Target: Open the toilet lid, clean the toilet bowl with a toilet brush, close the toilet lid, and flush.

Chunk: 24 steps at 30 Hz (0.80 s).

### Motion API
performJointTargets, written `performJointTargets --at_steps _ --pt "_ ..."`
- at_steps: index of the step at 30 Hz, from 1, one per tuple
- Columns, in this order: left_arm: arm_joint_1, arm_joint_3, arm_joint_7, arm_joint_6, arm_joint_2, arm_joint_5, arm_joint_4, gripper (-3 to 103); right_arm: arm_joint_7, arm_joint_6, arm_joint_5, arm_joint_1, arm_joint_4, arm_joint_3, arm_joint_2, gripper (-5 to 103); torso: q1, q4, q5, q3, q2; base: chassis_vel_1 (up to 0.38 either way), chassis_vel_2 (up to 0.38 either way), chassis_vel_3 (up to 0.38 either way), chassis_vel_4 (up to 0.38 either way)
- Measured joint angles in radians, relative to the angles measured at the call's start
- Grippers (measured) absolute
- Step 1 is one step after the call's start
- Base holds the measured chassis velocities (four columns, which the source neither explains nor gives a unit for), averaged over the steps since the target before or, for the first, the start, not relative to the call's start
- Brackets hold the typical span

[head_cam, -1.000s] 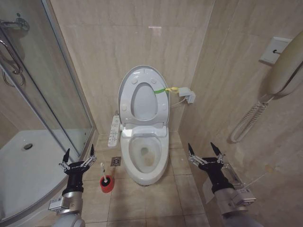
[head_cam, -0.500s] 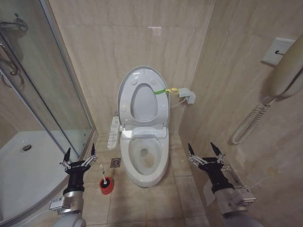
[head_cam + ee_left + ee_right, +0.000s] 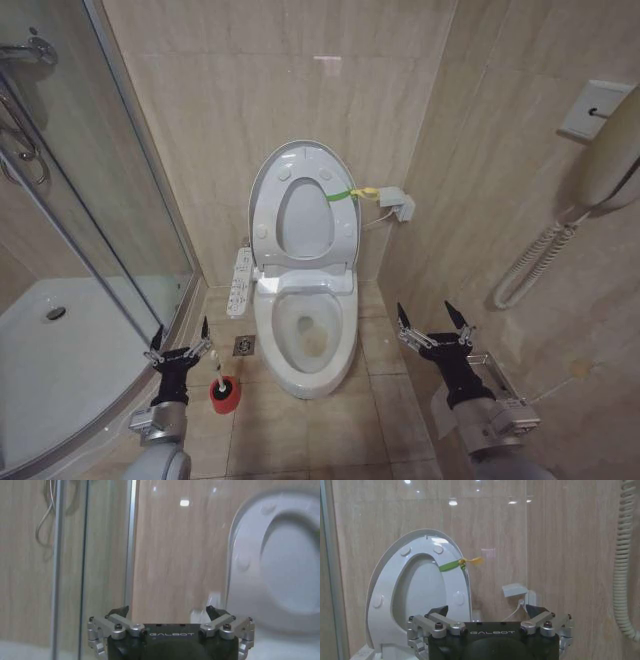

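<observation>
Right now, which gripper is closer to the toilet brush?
Left. The left gripper hangs open just beside the toilet brush; the right gripper is across the toilet bowl.

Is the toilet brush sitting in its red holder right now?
Yes, the toilet brush stands in the red holder on the floor beside the toilet bowl.

The toilet brush (image 3: 218,368) stands left of the toilet bowl (image 3: 304,340), the toilet lid (image 3: 300,205) upright behind.

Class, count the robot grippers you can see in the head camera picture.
2: the left gripper beside the toilet brush, the right gripper right of the toilet bowl.
</observation>
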Motion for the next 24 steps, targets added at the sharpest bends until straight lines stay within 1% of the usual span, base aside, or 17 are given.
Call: performJointTargets --at_steps 2,3,5,6,7,9,10,11,15,16,17,18,20,21,24 --pt "-0.033 0.014 -0.011 -0.021 0.01 0.013 0.104 100 0.0 0.0 0.0 0.0 0.0 0.0 0.0 100 0.0 0.0 -0.0004 0.0 0.0 0.0 0.0 0.0 0.0" --pt "-0.033 0.014 -0.011 -0.021 0.01 0.013 0.104 100 0.0 0.0 0.0 0.0 0.0 0.0 0.0 100 0.0 0.0 -0.0004 0.0 0.0 0.0 0.0 0.0 0.0" --pt "-0.07 0.027 -0.012 -0.058 0.018 0.027 0.203 101 0.0 0.0 0.0 0.0 0.0 0.0 0.0 100 0.0 0.0003 -0.0002 0.0 0.0 0.0 0.0 0.0 0.0" --pt "-0.088 0.036 -0.01 -0.072 0.02 0.027 0.249 101 0.0 0.0 0.0 0.0 0.0 0.0 0.0 100 0.0 -0.0001 -0.0001 0.0 0.0 0.0 0.0 0.0 0.0" --pt "-0.088 0.036 -0.01 -0.072 0.02 0.027 0.249 101 0.0 0.0 0.0 0.0 0.0 0.0 0.0 100 0.0 -0.0001 -0.0001 0.0 0.0 0.0 0.0 0.0 0.0" --pt "-0.116 0.054 -0.002 -0.09 0.019 0.02 0.323 101 0.0 0.0 0.0 0.0 0.0 0.0 0.0 100 0.0 0.0001 -0.0005 0.0 0.0 0.0 0.0 0.0 0.0" --pt "-0.143 0.066 0.017 -0.114 0.013 0.015 0.389 89 0.0 0.0 0.0 0.0 0.0 0.0 0.0 100 0.0 0.0 -0.0002 0.0 0.0 0.0 0.0 0.0 0.0" --pt "-0.143 0.066 0.017 -0.114 0.013 0.015 0.389 89 0.0 0.0 0.0 0.0 0.0 0.0 0.0 100 0.0 0.0 -0.0002 0.0 0.0 0.0 0.0 0.0 0.0" --pt "-0.207 0.091 0.056 -0.163 -0.002 0.015 0.527 89 0.0 0.0 0.0 0.0 0.0 0.0 0.0 100 0.0 0.0 -0.0002 0.0 0.0 0.0 0.0 0.0 0.0" --pt "-0.207 0.091 0.056 -0.163 -0.002 0.015 0.527 89 0.0 0.0 0.0 0.0 0.0 0.0 0.0 100 0.0 0.0 -0.0002 0.0 0.0 0.0 0.0 0.0 0.0" --pt "-0.224 0.095 0.062 -0.17 -0.005 0.015 0.558 89 0.0 0.0 0.0 0.0 0.0 0.0 0.0 100 0.0 0.0 -0.0002 0.0 0.0 0.0 0.0 0.0 0.0" --pt "-0.242 0.098 0.066 -0.175 -0.007 0.015 0.591 85 0.0 0.0 0.0 0.0 0.0 0.0 0.0 100 0.0 0.0 -0.0003 0.0 0.0 0.0 0.0 0.0 0.0" --pt "-0.281 0.101 0.076 -0.184 -0.007 0.015 0.65 85 0.0 0.0 0.0 0.0 0.0 0.0 0.0 100 0.0 -0.0001 -0.0001 0.0 0.0 0.0 0.0 0.0 0.0" --pt "-0.281 0.101 0.076 -0.184 -0.007 0.015 0.65 85 0.0 0.0 0.0 0.0 0.0 0.0 0.0 100 0.0 -0.0001 -0.0001 0.0 0.0 0.0 0.0 0.0 0.0" --pt "-0.336 0.105 0.097 -0.196 -0.005 0.012 0.742 85 0.0 0.0 0.0 0.0 0.0 0.0 0.0 100 0.0 0.0001 -0.0002 0.0 0.0 0.0 0.0 0.0 0.0"
